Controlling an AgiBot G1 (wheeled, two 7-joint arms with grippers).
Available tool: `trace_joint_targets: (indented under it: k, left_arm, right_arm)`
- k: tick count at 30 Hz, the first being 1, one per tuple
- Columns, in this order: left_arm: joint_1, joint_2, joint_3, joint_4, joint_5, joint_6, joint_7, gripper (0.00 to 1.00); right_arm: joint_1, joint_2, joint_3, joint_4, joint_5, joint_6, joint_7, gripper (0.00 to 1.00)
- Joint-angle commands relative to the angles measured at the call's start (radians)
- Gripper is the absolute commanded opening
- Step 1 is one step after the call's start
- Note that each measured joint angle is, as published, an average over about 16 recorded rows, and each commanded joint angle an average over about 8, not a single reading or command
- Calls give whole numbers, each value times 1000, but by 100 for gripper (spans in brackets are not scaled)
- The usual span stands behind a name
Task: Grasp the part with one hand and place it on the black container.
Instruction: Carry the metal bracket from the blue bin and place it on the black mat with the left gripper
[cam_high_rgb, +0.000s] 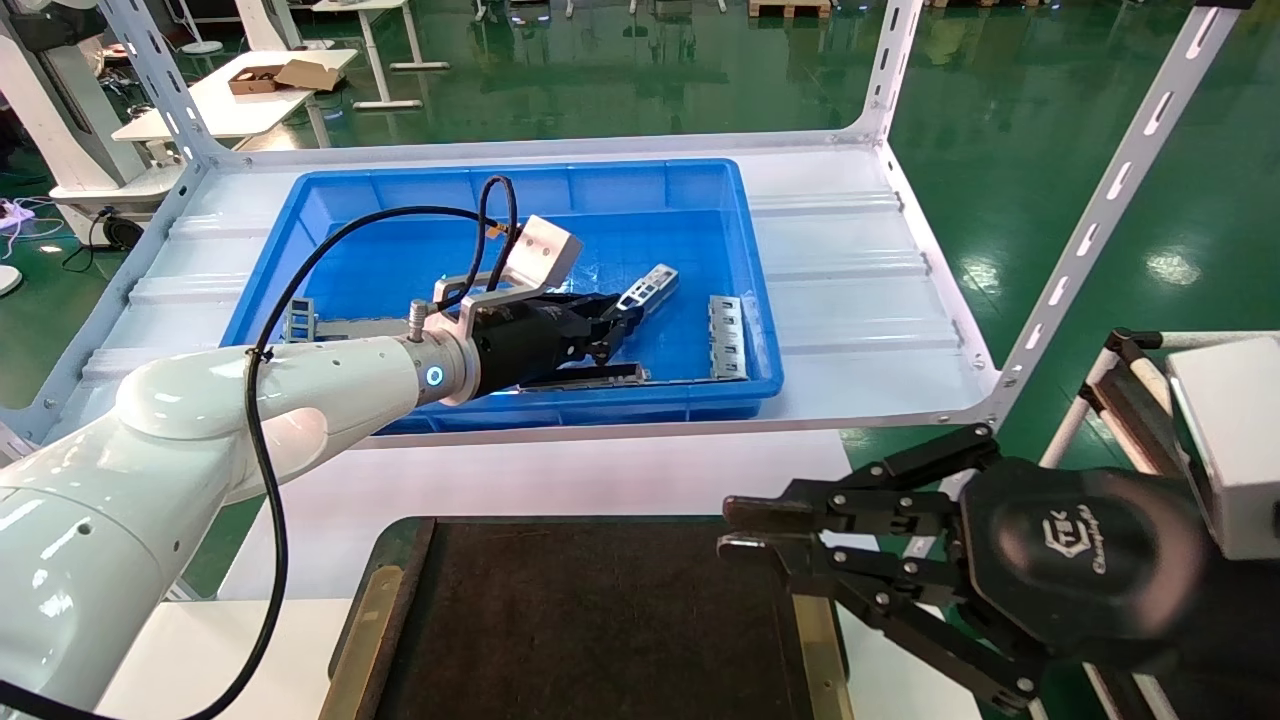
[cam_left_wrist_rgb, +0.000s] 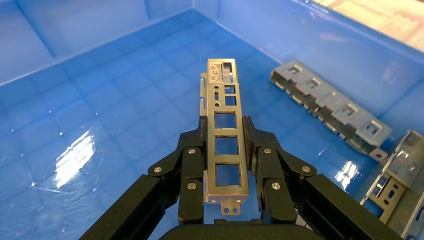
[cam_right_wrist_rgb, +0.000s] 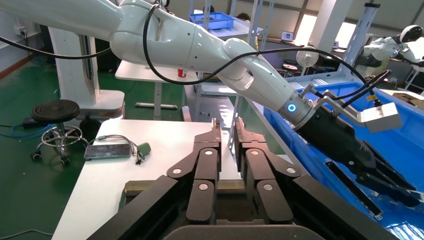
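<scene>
The part (cam_high_rgb: 648, 288), a slim silver-grey metal bar with a row of rectangular cut-outs, is lifted a little off the floor of the blue bin. My left gripper (cam_high_rgb: 615, 320) is shut on its rear half. In the left wrist view the part (cam_left_wrist_rgb: 225, 131) runs straight out between the two fingers (cam_left_wrist_rgb: 192, 165), which press on its long edges. The black container (cam_high_rgb: 590, 620), a flat matte tray with brass-yellow side strips, lies at the near edge. My right gripper (cam_high_rgb: 740, 532) hovers over its right edge. That gripper (cam_right_wrist_rgb: 227, 130) is open by a narrow gap and holds nothing.
The deep blue bin (cam_high_rgb: 520, 170) sits on a white shelf framed by slotted posts (cam_high_rgb: 1110, 200). A grey multi-tab plate (cam_high_rgb: 727, 335), a long dark bar (cam_high_rgb: 590, 375) and another small piece (cam_high_rgb: 300, 320) lie inside it. A tabbed plate and an open channel-shaped bar lie beside the held part.
</scene>
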Motion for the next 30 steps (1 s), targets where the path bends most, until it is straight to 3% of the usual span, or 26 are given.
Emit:
trace_joint_targets:
  k: [1,16,30]
  left_arm:
    - [1,0,4,-3,-16,-2,5,0]
    - [-62,-16,-2,13,-125,34,70,0]
    - [-47,-134,-61,-6,-248,478,138,0]
  right_arm:
    - [0,0,0,0,0,0,0,0]
    - [0,0,-1,0,0,0,0,0]
    - [0,0,-1,0,1,0,-1,0]
